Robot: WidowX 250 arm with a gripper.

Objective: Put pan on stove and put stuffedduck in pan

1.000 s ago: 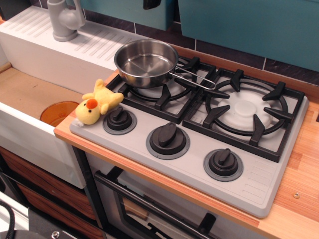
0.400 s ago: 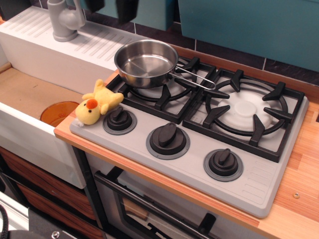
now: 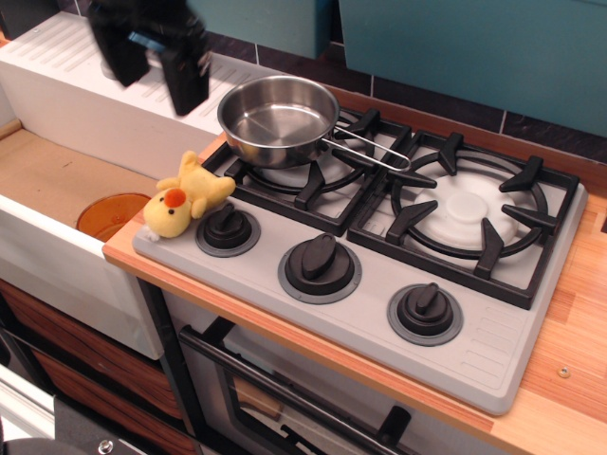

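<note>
The shiny steel pan (image 3: 278, 118) sits on the left burner grate of the grey stove (image 3: 379, 313), its wire handle (image 3: 372, 152) pointing right. The pan holds nothing. The yellow stuffedduck (image 3: 185, 197) lies on the stove's front left corner, beside the left knob. My black gripper (image 3: 155, 81) hangs at the upper left, over the white drainboard, left of the pan and behind the duck. It looks blurred. Its two fingers stand apart with nothing between them.
A sink basin (image 3: 52, 180) with an orange disc (image 3: 109, 213) lies left of the stove. The white drainboard (image 3: 114, 118) runs behind it. The wooden counter (image 3: 569, 332) extends right. A teal wall panel (image 3: 474, 47) stands behind the stove, and an oven door (image 3: 285, 398) is below.
My gripper has come down from the top edge and moved left, and now covers the faucet. The pan and the duck have not moved.
</note>
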